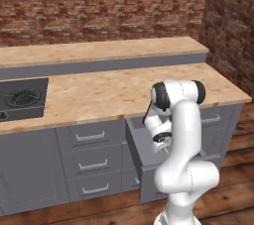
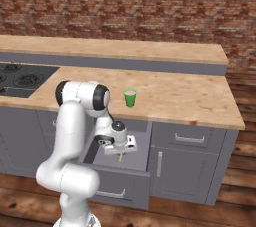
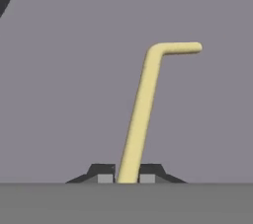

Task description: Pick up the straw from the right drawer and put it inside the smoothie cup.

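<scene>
Jaws pinch the straw (image 3: 141, 114) at its straight end inside the right drawer (image 2: 141, 143); it looks light, thin, easily bent.

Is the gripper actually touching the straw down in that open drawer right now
Touching. In the hand view the gripper is shut on the straw, its two fingertips pressed against either side of the shaft with no gap.

Arm folded low, fingers (image 3: 106, 174) pinched together.
</scene>
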Motion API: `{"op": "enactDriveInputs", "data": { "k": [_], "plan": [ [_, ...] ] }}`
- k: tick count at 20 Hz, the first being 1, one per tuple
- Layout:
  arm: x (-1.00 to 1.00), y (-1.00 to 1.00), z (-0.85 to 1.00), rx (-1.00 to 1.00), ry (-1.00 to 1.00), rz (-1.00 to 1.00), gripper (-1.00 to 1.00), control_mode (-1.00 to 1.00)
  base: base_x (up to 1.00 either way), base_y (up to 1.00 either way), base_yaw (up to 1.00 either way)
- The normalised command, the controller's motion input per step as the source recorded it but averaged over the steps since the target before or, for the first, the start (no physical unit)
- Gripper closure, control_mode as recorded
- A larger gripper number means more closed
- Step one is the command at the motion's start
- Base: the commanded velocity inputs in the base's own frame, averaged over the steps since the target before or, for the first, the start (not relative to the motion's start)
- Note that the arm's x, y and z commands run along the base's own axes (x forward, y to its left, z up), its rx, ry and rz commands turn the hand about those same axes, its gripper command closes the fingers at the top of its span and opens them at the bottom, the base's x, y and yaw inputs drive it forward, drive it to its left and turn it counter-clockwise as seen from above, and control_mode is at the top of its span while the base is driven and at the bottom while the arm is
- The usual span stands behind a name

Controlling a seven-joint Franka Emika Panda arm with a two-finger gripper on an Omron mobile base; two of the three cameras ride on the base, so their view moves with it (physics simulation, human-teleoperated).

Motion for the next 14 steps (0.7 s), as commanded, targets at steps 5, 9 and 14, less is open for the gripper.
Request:
{"op": "enactDriveInputs", "data": {
  "k": [5,9,14],
  "plan": [
    [-0.09,-0.01,0.87,0.00,-0.03,0.15,1.00,-1.00,0.00,0.00,0.00],
    [-0.17,-0.06,1.00,0.00,0.00,0.15,1.00,-1.00,0.00,0.00,0.00],
    [-0.23,-0.09,1.00,0.00,0.00,0.17,1.00,-1.00,0.00,0.00,0.00]
  ]
}}
